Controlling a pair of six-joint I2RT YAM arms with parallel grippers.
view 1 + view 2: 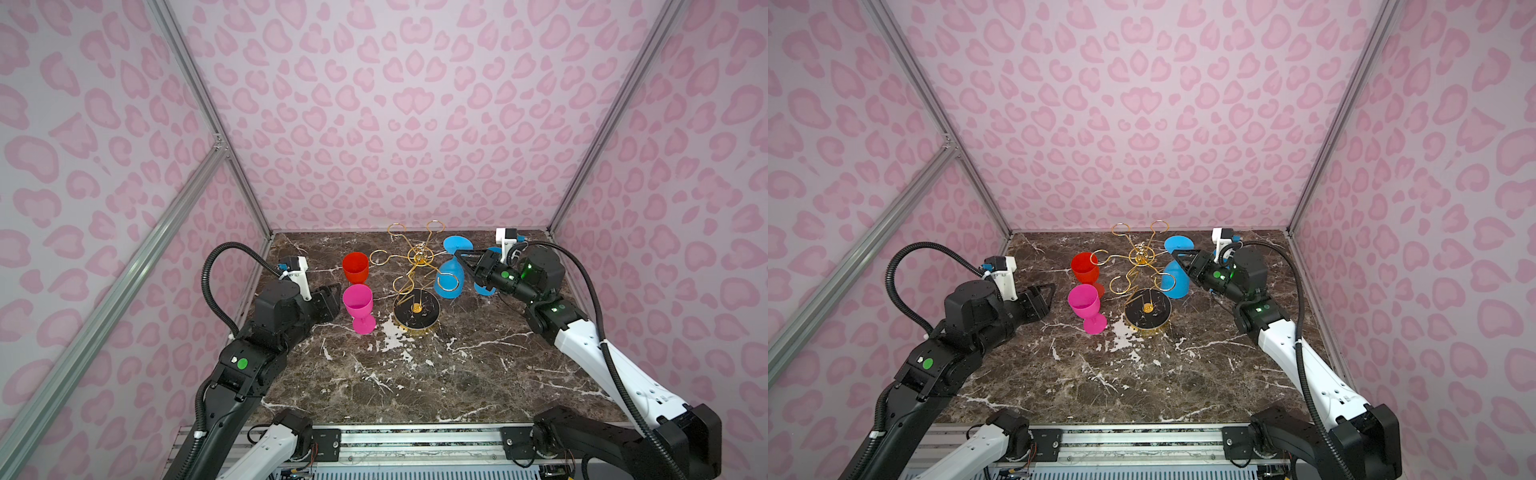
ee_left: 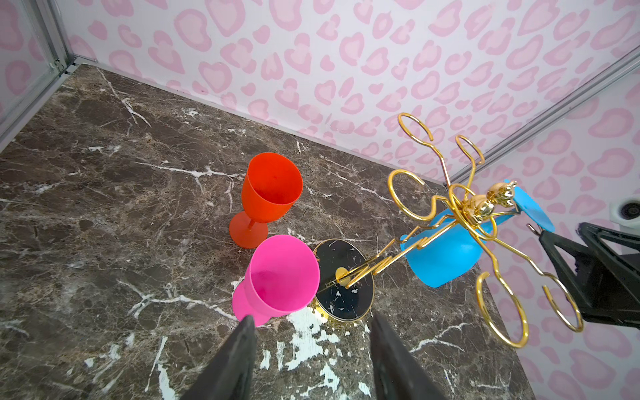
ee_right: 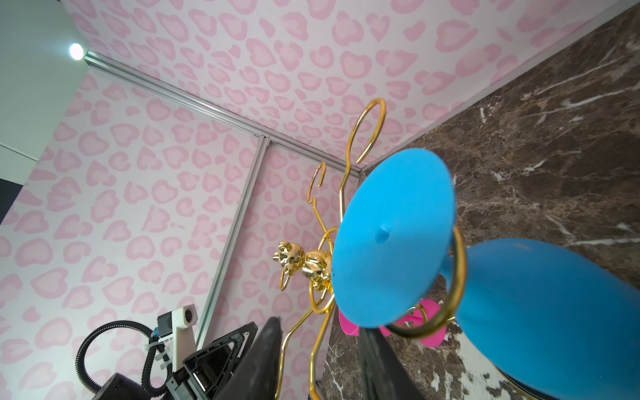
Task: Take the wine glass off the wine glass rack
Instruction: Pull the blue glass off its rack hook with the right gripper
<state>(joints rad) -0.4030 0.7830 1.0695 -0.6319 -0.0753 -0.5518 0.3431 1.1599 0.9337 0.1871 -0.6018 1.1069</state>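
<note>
Bench (image 1: 457,374): dark brown marble with white veins, carrying the rack and three standing glasses.
Rack (image 1: 428,311): gold wire, upright on a round black base near mid-bench; one loop on its right side was filled.
Blue glass (image 1: 446,284): hung upside down on the rack, stem through that loop, foot above, bowl below.
Pink glass (image 1: 358,301): upright on the bench, just left of the rack's base.
Red glass (image 1: 355,266): upright, just behind the pink one.
Right tool (image 3: 318,325): jaws apart, close by the blue glass's foot; whether it touched could not be told.
Left tool (image 2: 311,318): jaws apart and empty, high over the bench, left of the pink glass.
</note>
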